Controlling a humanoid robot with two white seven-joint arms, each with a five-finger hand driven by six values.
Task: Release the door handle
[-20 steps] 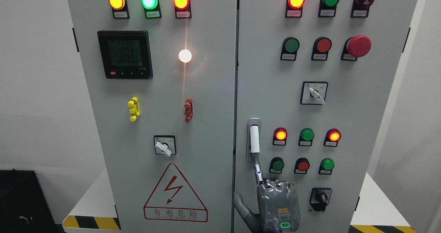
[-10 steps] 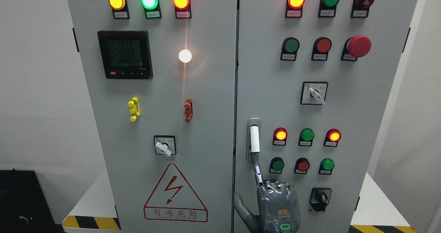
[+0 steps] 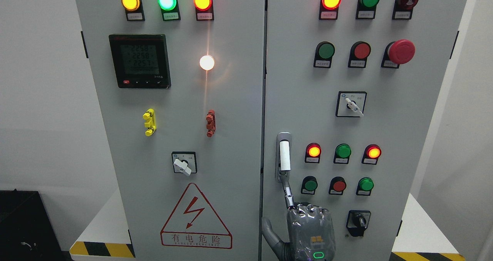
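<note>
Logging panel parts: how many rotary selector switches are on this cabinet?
3 switches: one on left door, one mid right door, one black below; the right hand could hide another.

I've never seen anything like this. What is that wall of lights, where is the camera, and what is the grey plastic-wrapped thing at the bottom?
The picture comes from a camera on a humanoid robot's head, so you see what it faces: a grey electrical cabinet with two doors. The doors carry lit indicator lamps, push buttons, rotary switches, a digital meter, a big red mushroom button and a lightning warning triangle.

The wrapped grey thing is the robot's right hand, seen from the back and coming up from the bottom edge. It sits just below the white door handle on the right door, reaching up toward the handle's lower end. The hand is not wrapped around the handle; whether it touches it cannot be told from here. The left hand is not in the picture.
</note>
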